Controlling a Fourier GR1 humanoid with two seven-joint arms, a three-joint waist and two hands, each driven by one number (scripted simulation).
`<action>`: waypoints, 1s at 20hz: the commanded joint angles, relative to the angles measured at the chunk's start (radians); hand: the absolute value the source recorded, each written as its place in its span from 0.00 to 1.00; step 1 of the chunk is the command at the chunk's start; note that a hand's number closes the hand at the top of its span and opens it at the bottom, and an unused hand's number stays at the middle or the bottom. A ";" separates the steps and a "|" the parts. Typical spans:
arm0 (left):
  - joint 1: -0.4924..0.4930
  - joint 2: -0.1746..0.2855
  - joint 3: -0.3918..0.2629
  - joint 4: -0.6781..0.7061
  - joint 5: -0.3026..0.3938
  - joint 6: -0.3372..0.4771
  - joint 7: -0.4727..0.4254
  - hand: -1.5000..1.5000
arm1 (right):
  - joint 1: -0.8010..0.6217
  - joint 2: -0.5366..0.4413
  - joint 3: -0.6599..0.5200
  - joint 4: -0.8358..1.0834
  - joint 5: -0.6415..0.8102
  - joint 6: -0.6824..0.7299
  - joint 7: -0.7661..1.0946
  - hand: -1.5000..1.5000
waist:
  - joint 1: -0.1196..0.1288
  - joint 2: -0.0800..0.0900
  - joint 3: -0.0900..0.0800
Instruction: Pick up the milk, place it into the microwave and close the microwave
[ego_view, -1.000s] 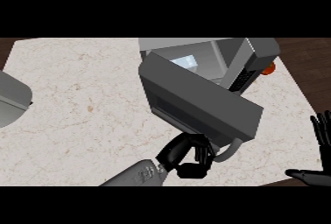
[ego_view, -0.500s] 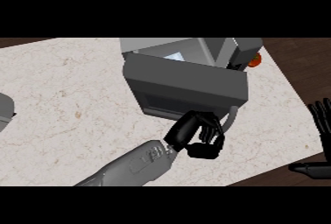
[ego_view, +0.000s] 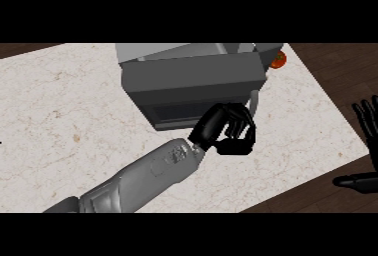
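Head view puts the microwave (ego_view: 193, 54) at the far side of the counter (ego_view: 66, 115), its dark grey door (ego_view: 196, 82) turned toward me and still partly open, with a strip of the inside showing above it. The milk shows nowhere in this view; whether it stands behind that door I cannot tell. A darker window (ego_view: 177, 111) runs along the door's lower part, and a pale, thin handle (ego_view: 253, 102) stands at the door's right edge.

My left hand (ego_view: 225, 132) is at the door's lower right corner, just beside the handle. Its fingers (ego_view: 238, 120) are curled in, clenched, with the knuckles up against the door's face, and I see nothing held inside them; whether any finger hooks the handle I cannot tell. My grey left forearm (ego_view: 148, 175) slants in from the lower left across the pale marbled top.

A small orange thing (ego_view: 278, 60) peeks out at the microwave's far right corner. My right hand (ego_view: 367, 122) rests at the view's right edge, released, fingers straight and pointing up, thumb out to the side, over the dark wood floor (ego_view: 332, 70) and well apart from the microwave.
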 joint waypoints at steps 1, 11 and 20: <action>-0.094 -0.023 0.026 0.009 0.037 0.012 -0.005 1.00 | -0.037 0.002 0.016 -0.016 -0.026 0.064 -0.006 0.00 | -0.021 0.006 0.001; -0.198 -0.023 0.058 0.079 0.099 0.041 -0.005 1.00 | -0.103 -0.033 0.045 -0.067 -0.079 0.133 0.052 0.00 | -0.065 0.024 0.005; -0.251 -0.023 0.061 0.123 0.139 0.055 -0.022 1.00 | -0.129 -0.080 0.110 -0.134 -0.077 0.202 0.108 0.00 | -0.098 0.035 0.008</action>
